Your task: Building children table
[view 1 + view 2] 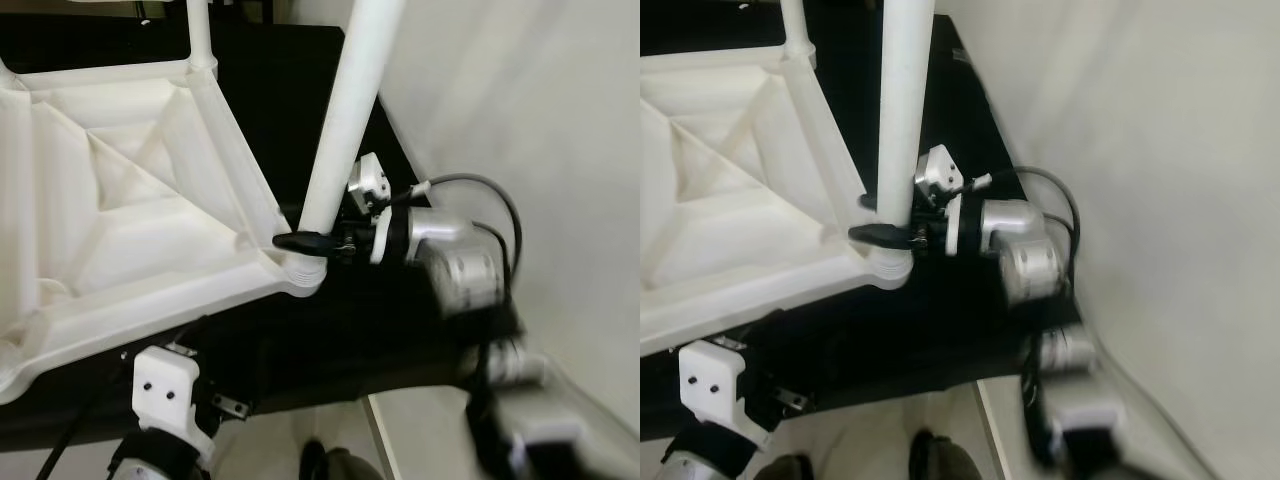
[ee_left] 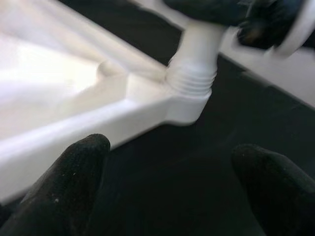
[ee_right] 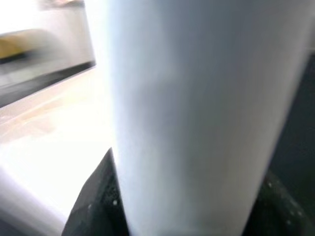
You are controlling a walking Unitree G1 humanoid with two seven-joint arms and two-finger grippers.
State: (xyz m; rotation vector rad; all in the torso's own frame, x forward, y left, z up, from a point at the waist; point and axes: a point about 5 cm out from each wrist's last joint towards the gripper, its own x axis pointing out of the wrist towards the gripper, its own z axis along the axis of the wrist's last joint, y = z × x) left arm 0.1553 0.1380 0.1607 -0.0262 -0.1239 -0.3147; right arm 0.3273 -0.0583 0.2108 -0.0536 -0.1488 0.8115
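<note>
Two right fingers clamp the white leg at its socket

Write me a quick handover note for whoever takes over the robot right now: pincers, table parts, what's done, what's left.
Right pincer: shut on the leg, just above the corner socket.
Left pincer: open, low in front of that corner, holding nothing.
Tabletop: upside down on a black surface. A far leg stands in its corner.
Done: near leg standing in its threaded socket.
Left: check it's screwed tight, release, fit any other legs.
</note>
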